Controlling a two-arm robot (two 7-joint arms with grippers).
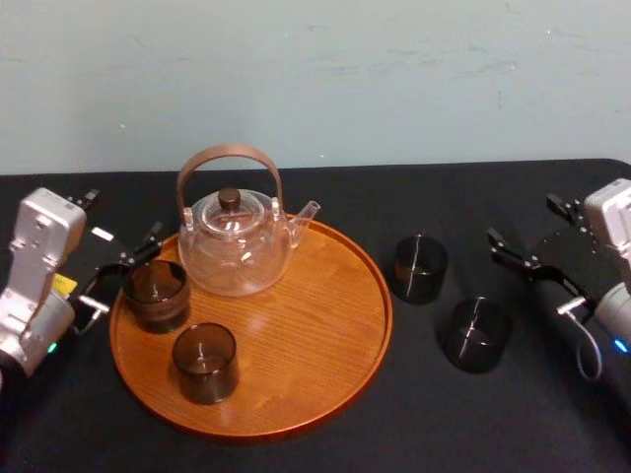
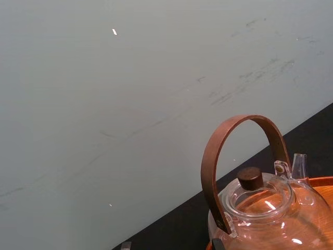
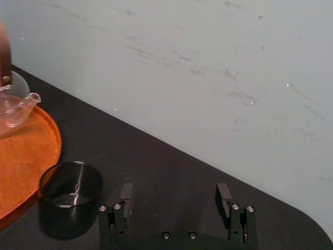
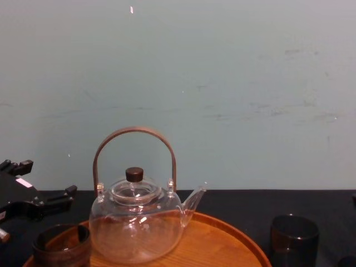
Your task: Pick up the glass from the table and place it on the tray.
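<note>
Two dark smoked glasses stand on the black table right of the tray: one farther back (image 1: 421, 268) (image 3: 70, 190) (image 4: 295, 235) and one nearer the front (image 1: 476, 335). The round orange-brown wooden tray (image 1: 325, 365) (image 3: 26, 156) (image 4: 222, 242) carries a clear glass teapot (image 1: 237, 246) (image 2: 265, 208) (image 4: 136, 222) and two more dark glasses, one at its left edge (image 1: 156, 294) (image 4: 61, 245) and one toward the front (image 1: 205, 362). My right gripper (image 1: 527, 274) (image 3: 175, 197) is open and empty, just right of the table glasses. My left gripper (image 1: 126, 272) is open beside the left tray glass.
The teapot has a tall brown hoop handle (image 1: 229, 158) and its spout (image 1: 308, 212) points right, toward the table glasses. A pale wall runs behind the table's back edge. Bare black cloth (image 1: 444, 424) lies in front of the right-hand glasses.
</note>
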